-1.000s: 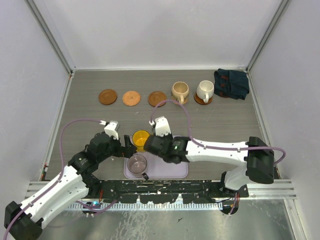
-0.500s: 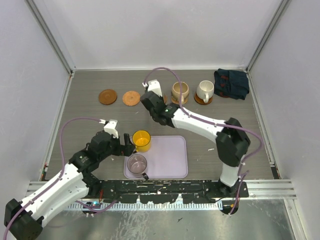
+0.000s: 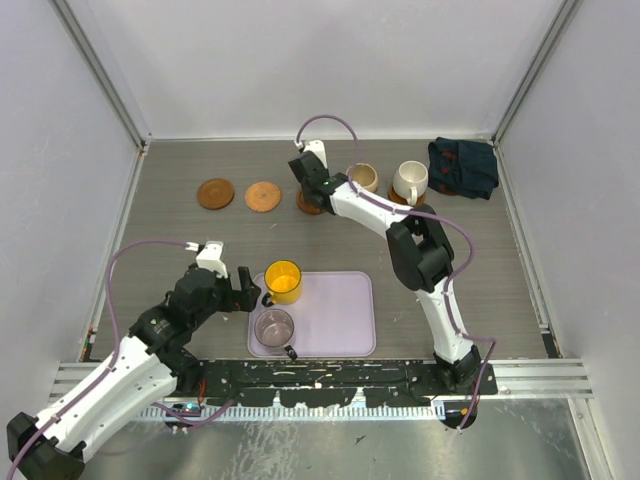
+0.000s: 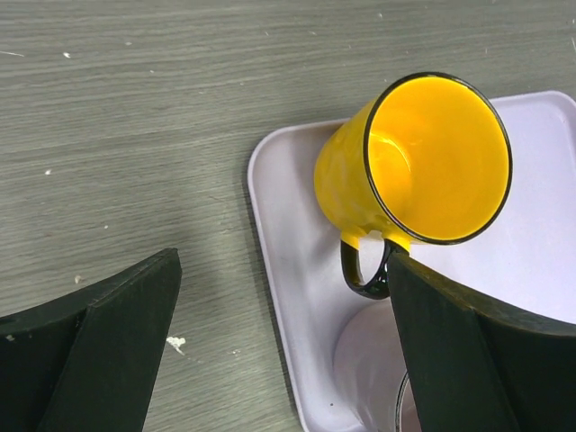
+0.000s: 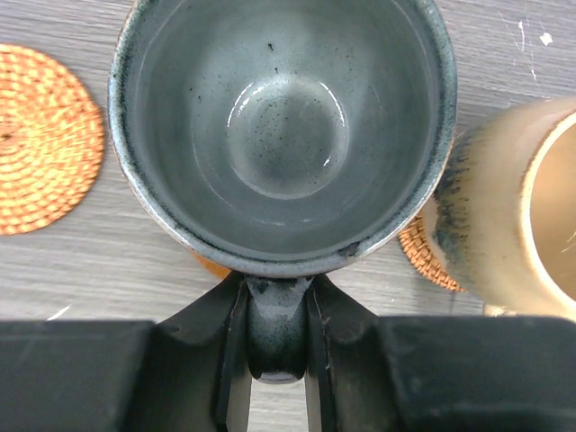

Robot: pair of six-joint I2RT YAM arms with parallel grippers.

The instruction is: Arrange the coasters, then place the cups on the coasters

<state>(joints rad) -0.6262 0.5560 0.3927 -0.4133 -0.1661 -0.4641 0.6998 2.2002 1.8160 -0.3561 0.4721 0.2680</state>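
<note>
2 of 5 cups sat on coasters at the back: tan-beige glazed mug [image 3: 360, 180] and white handled mug [image 3: 410, 181]. R gripper [image 5: 274, 355] was clamped on the handle of the grey-green ceramic mug [image 5: 279, 126], over the third round woven coaster [image 5: 209, 266], which was mostly hidden under it. Couldn't tell if it had touched down. Tan mug was just beside it, so the risk was a rim knock on release/retract, or landing off-centre. L gripper [image 4: 288, 360] was wide open, holding nothing, near the yellow enamel mug [image 4: 414, 171] on the lilac plastic tray [image 4: 288, 234]. A bad approach could shove it.
</note>
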